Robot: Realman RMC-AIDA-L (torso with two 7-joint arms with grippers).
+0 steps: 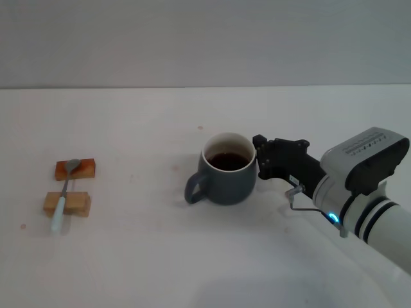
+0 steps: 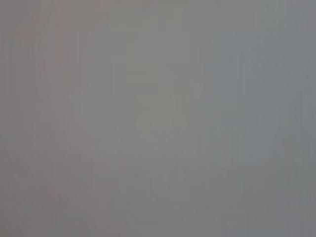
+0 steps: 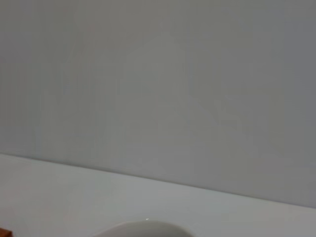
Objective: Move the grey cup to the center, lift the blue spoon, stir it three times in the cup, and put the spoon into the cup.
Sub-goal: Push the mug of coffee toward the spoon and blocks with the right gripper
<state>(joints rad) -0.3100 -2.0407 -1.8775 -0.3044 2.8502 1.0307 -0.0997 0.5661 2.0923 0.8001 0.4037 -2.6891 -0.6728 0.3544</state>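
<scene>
The cup [image 1: 226, 170] stands near the counter's [image 1: 128, 269] centre, partly filled with dark liquid. At its 3 o'clock the right gripper [image 1: 262, 158] touches the rim; I cannot tell its opening. A careless retreat may tip it. The spoon [image 1: 65, 192] lies far at 9 o'clock on two blocks [image 1: 72, 186].

The head view looks forward and down from above at the worktop [image 1: 192, 269], with the grey cup [image 1: 226, 177] near its middle. The right wrist view sits low and very near the grey cup's rim [image 3: 143, 229], facing the wall. Both share this cup. The left wrist view shows only plain grey.
</scene>
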